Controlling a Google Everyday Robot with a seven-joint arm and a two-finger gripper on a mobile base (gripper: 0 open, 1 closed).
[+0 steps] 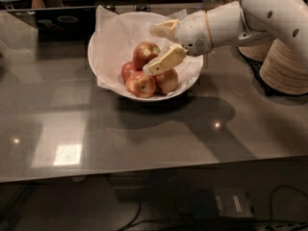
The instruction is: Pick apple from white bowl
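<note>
Counter (144,143) scene viewed from its near edge. The white bowl (144,98) is set toward the far edge of the counter, about midway between the left and right edges, and is lined with crinkled tissue paper (113,37). The apple (146,53), red with a yellow-green blush, is seen inside the bowl on its far side, resting against three other apples (140,84) grouped nearer the front rim. The gripper (150,50) is reached in from the right edge of the counter and is held over the bowl; its fingers (166,60) are spread apart, one lying over the inside of the bowl and the other over the pile of fruit, so that the apple appears between them. Whether either finger touches the apple cannot be told. A stack of beige paper plates (284,71) is placed at the right edge of the counter, well apart from the bowl.
</note>
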